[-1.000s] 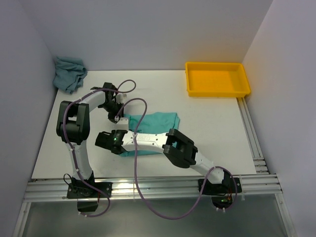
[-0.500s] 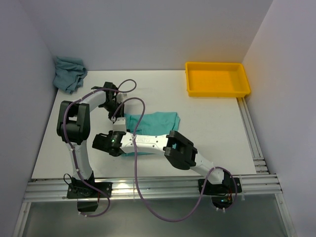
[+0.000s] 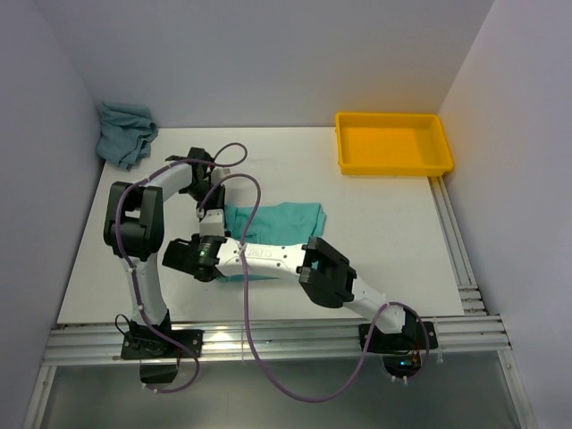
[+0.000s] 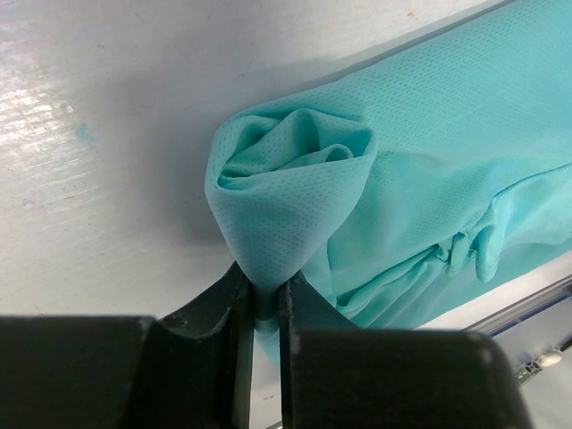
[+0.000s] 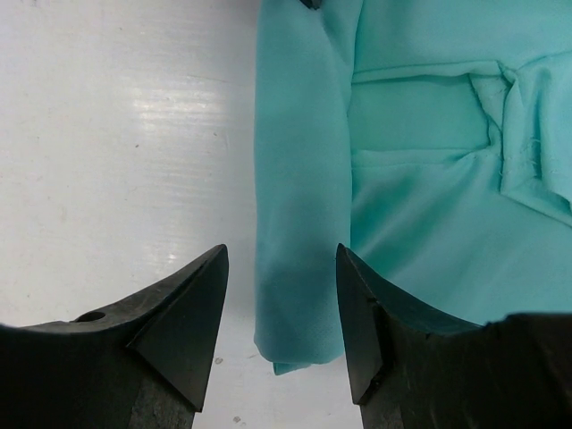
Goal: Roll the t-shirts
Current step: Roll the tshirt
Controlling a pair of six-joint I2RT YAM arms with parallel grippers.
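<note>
My left fingers (image 4: 264,302) are pinching the rolled-up corner of the mint-turquoise t-shirt (image 4: 429,152), a tight twist of fabric lifted just off the white counter (image 4: 107,134). My right fingers (image 5: 281,268) are spread wide above the shirt's folded edge, one tip over bare counter and the other over fabric. The rest of the shirt lies flat mid-counter. The grey-teal t-shirt (image 3: 125,132) sits crumpled in the far left corner, well apart from the yellow tray (image 3: 393,143).

Mint t-shirt (image 3: 286,219) half hidden under right arm (image 3: 268,256)
</note>
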